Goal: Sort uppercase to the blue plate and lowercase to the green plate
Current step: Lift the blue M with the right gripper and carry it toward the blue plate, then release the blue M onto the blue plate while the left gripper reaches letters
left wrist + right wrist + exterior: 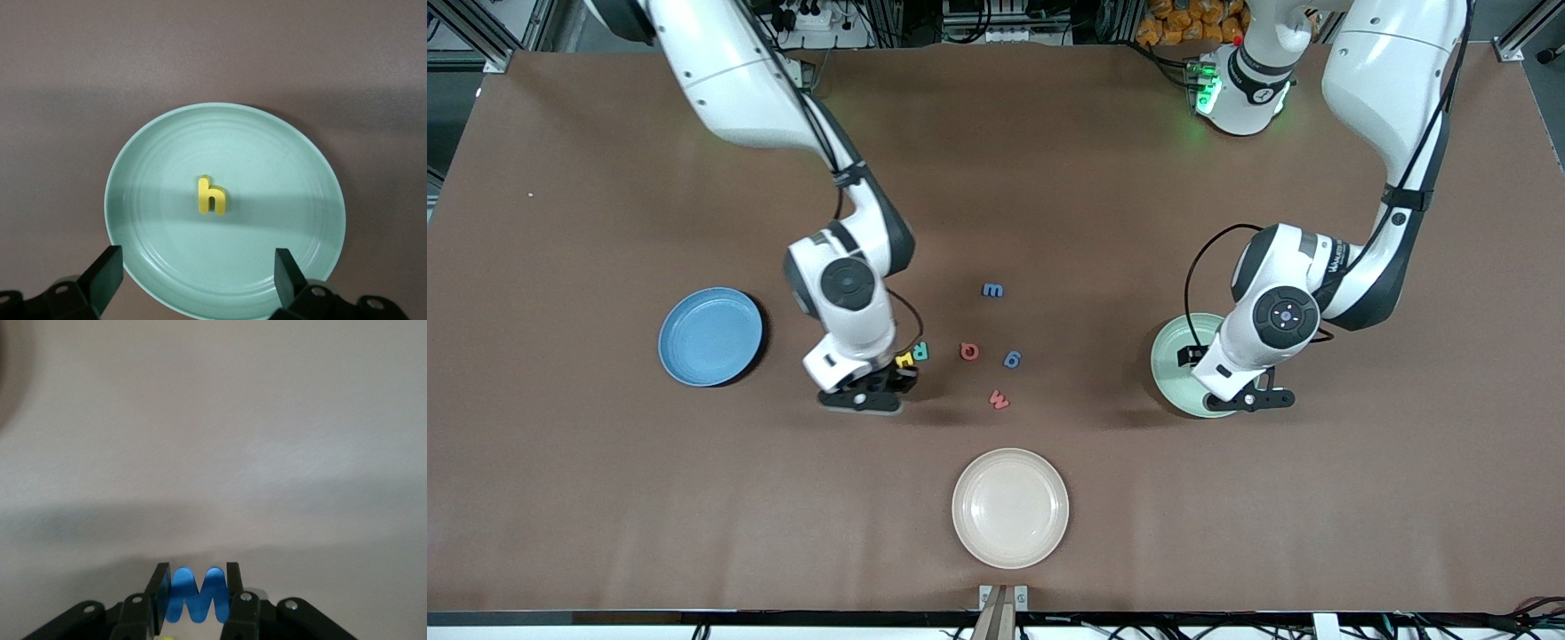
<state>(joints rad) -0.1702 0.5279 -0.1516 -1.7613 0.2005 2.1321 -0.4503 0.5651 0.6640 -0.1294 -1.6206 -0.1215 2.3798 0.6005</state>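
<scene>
Cream plate [1009,507] lies nearest, unused. Right tool [195,597] is clamped on the blue M [194,595], already lifted near the yellow H [904,359] and R [919,352]. I'd keep it raised to avoid nudging them, then carry it to the blue plate [711,336]. Left tool [197,270] waits with jaws apart over the green plate [293,173], where the h [211,195] lies.

Three round plates: blue plate [710,336], pale green plate [1176,364], cream plate [1010,508]. Eight foam letters: yellow h [211,196], blue M [195,596], yellow H [904,360], teal R [919,352], red Q [968,352], blue g [1012,359], red w [999,400], blue m [992,290].
</scene>
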